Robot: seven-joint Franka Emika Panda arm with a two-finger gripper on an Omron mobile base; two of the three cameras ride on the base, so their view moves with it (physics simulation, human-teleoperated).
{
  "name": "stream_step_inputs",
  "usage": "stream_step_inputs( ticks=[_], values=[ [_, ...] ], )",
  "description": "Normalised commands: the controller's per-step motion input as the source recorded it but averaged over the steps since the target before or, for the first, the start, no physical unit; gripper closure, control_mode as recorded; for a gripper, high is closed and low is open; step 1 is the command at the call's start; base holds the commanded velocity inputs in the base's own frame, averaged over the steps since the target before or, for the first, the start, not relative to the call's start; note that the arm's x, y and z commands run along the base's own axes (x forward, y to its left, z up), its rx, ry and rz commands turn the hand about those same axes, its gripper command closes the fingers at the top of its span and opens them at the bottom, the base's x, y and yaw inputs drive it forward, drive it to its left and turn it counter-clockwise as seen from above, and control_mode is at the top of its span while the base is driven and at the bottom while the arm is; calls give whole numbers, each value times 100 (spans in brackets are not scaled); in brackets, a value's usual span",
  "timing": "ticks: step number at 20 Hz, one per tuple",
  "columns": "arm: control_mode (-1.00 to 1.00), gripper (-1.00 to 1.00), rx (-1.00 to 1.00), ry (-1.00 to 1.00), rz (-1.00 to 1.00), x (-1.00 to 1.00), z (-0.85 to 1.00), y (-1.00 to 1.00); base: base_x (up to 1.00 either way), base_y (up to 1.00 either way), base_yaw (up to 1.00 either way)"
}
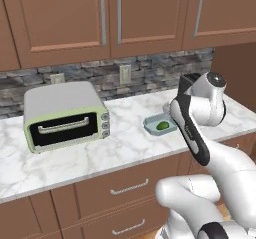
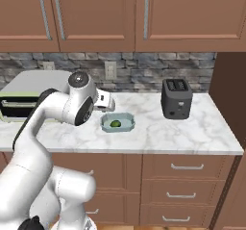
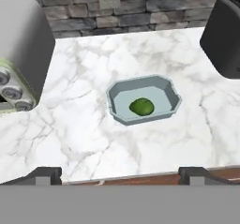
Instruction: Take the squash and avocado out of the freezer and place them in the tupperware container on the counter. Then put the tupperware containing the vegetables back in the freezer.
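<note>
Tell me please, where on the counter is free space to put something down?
Bare marble lies between the toaster oven and the tupperware container, and between the container and the black toaster. The container holds the avocado at its middle.

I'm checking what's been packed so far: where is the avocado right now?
The avocado lies inside the tupperware on the counter, between the toaster oven on the left and the black toaster on the right.
</note>
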Motion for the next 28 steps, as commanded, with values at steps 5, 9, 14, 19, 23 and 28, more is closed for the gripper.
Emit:
stream_step_inputs(
  ticks=[5,9,14,19,23,28],
  values=[
    [-100,-100,0,9,-15,-100,81,2,0,0,0],
    [-100,-100,2,19,-12,-89,52,0,0,0,0],
    [-100,-100,5,23,-7,-63,36,1,0,0,0],
    [-100,-100,5,18,0,-36,8,0,0,0,0],
    [-100,-100,0,1,-1,-26,0,2,0,0,0],
    [100,-100,0,0,0,-9,-1,6,-55,63,-12]
  ],
)
